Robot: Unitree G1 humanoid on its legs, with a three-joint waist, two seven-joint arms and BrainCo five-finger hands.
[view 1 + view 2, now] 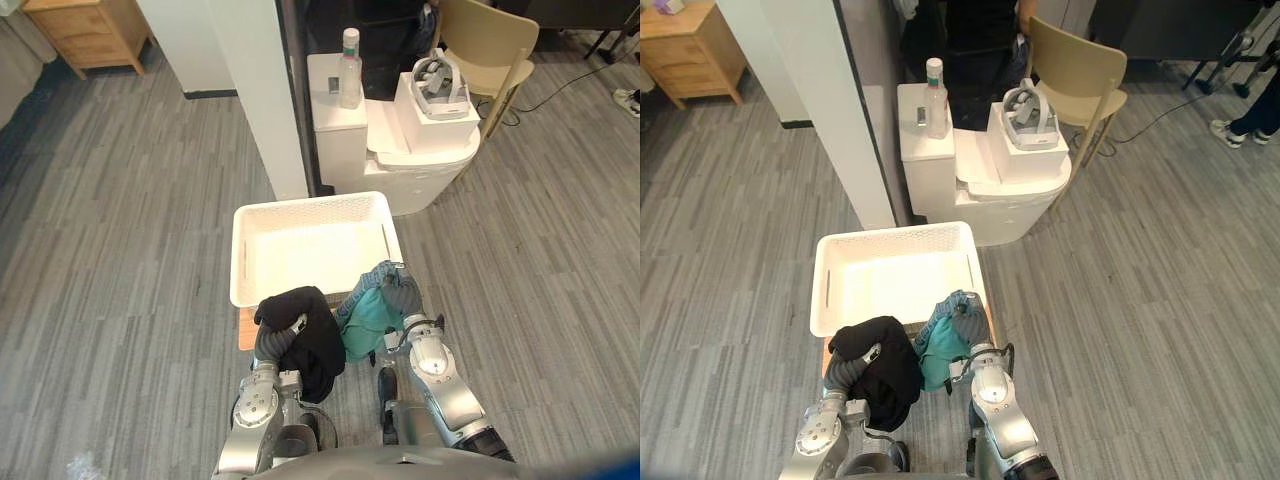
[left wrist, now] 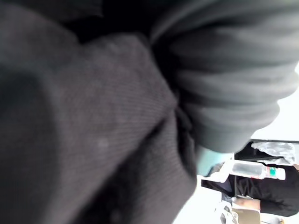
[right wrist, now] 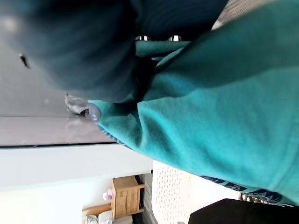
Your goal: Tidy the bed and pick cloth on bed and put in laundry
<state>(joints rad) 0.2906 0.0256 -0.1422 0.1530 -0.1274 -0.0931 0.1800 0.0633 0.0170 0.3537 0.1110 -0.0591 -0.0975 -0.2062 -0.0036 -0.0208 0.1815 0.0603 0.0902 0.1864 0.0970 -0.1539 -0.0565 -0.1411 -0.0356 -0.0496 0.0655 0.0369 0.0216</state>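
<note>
Count taken, one pass.
- Cloths: two in all, one black cloth (image 1: pixel 312 340) and one teal cloth (image 1: pixel 365 320).
- Laundry basket (image 1: pixel 300 212): one, white.
- Hands: two, a left hand (image 1: pixel 270 345) and a right hand (image 1: pixel 402 297).
- Bottle (image 1: pixel 350 70): one, on the toilet tank (image 1: pixel 325 95).
- Headset (image 1: pixel 440 85): one.
- Chair (image 1: pixel 495 40): one, far right.
- Wooden cabinet (image 1: pixel 90 30): one, far left.

The black cloth (image 1: pixel 312 345) and teal cloth (image 1: pixel 366 320) contrast with the white basket (image 1: pixel 310 203) and grey-streaked plank floor (image 1: pixel 130 250).
</note>
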